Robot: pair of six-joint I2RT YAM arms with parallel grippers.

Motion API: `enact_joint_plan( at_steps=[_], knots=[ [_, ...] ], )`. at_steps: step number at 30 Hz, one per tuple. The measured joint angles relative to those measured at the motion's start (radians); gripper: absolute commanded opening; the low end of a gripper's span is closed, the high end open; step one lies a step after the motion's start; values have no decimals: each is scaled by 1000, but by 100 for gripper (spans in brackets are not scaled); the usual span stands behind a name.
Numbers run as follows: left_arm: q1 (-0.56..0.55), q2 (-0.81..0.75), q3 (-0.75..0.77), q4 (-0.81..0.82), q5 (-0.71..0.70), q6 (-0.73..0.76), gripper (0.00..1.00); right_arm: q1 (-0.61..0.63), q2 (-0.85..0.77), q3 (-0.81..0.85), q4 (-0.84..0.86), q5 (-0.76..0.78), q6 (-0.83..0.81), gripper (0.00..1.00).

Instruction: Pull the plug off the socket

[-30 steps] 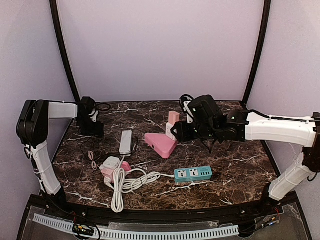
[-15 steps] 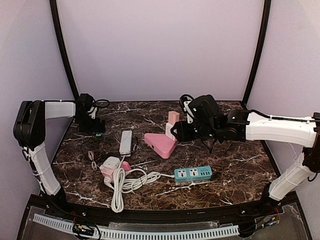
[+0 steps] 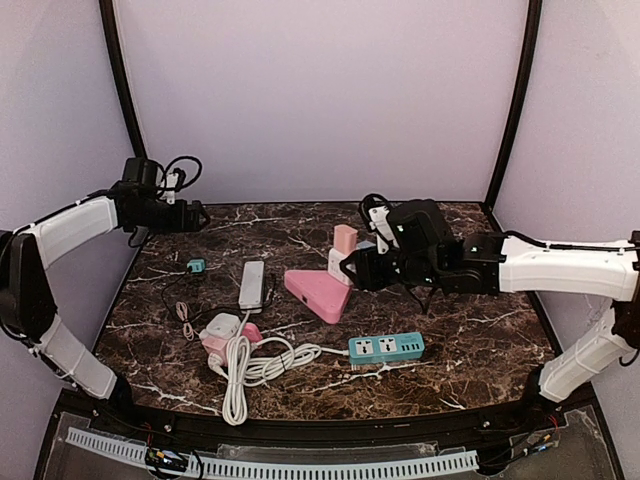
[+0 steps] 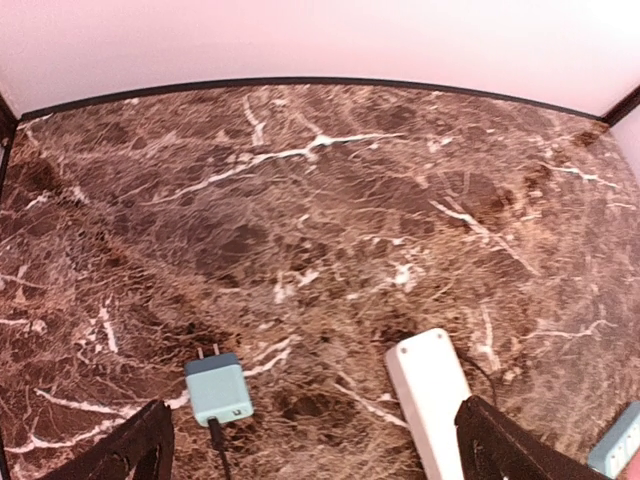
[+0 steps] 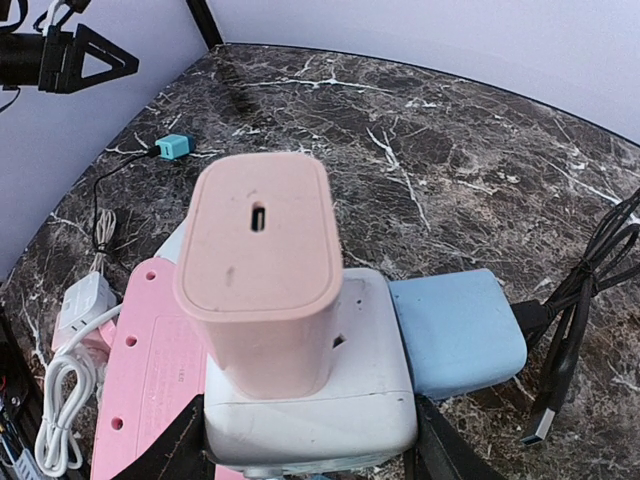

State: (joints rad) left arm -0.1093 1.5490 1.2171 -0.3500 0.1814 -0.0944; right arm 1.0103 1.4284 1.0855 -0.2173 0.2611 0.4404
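My right gripper is shut on a white cube socket, with one finger on each side of it. A pink plug stands plugged into the cube's top. A light blue plug sits in the cube's right side. My left gripper is open and empty, raised at the far left near the wall. A small teal charger with a black cable lies on the table below it.
A pink triangular power strip is held up with the cube. A white power strip lies left of it. A teal power strip and a white-pink socket with a coiled white cable lie near the front. Black cables trail to the right.
My left gripper has opened wider and risen toward the back left. My right gripper has stayed almost still with the cube.
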Motion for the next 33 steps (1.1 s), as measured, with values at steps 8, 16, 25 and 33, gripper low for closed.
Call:
enact_joint_plan(
  at_steps=[8,16,25,33],
  knots=[
    [-71,-115,-23,62,235,-45,91,19,-49,-77,158,-12,-58,0],
    [-228,-111,-61,190,534,-171,90,43,-50,-90,271,30,-125,0],
    [-303,-34,-79,312,770,-326,89,45,-51,-98,351,53,-210,0],
    [-341,23,-79,319,845,-373,88,56,-86,-131,403,54,-283,0]
  ],
)
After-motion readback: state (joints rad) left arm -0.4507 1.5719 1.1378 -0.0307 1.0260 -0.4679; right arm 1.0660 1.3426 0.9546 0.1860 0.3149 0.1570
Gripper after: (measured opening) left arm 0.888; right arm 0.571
